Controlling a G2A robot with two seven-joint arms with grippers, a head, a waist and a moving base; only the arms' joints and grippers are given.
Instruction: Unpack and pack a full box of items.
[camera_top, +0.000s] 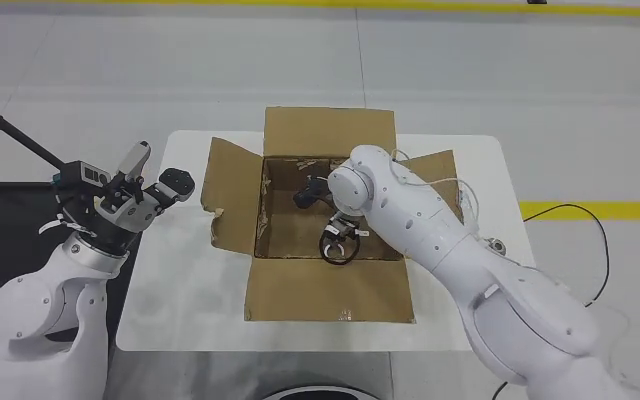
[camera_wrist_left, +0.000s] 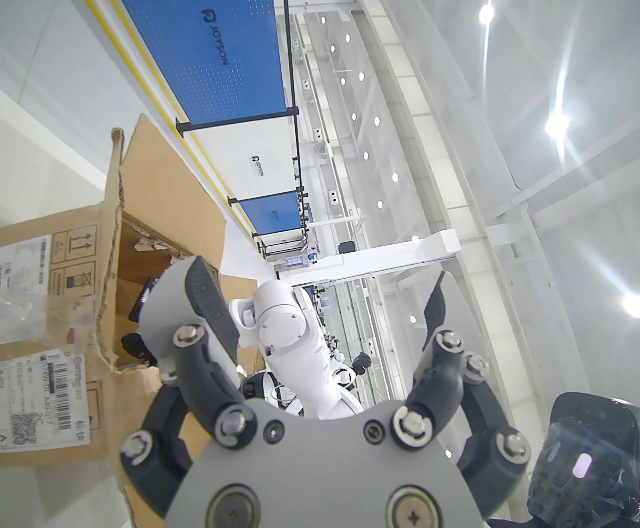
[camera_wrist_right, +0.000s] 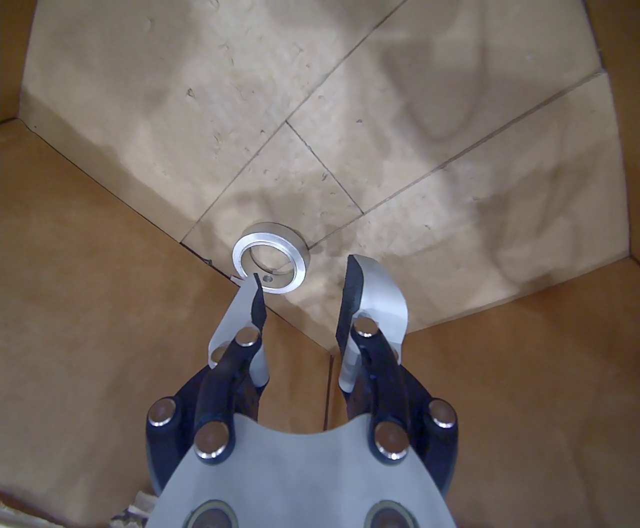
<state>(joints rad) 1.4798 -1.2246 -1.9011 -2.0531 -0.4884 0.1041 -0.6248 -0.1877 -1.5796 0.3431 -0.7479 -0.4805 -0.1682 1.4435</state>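
Observation:
An open cardboard box (camera_top: 330, 128) stands in the middle of the white table (camera_top: 190, 300), flaps folded out. My right gripper (camera_top: 338, 241) is down inside it, open (camera_wrist_right: 305, 270). A silver metal ring (camera_wrist_right: 270, 263) lies on the box floor near a corner; one fingertip (camera_wrist_right: 258, 295) overlaps its near edge and the ring is not between the fingers. My right wrist's dark camera is toward the back of the box. My left gripper (camera_top: 150, 180) is left of the box, raised off the table, open and holding nothing (camera_wrist_left: 320, 280).
The box's torn side flap (camera_wrist_left: 112, 240) and its labelled wall (camera_wrist_left: 45, 310) are close to the left gripper. The arm's own dark camera housing (camera_wrist_left: 585, 460) sits right beside that gripper. A small metal part (camera_top: 494, 244) lies near the table's right edge.

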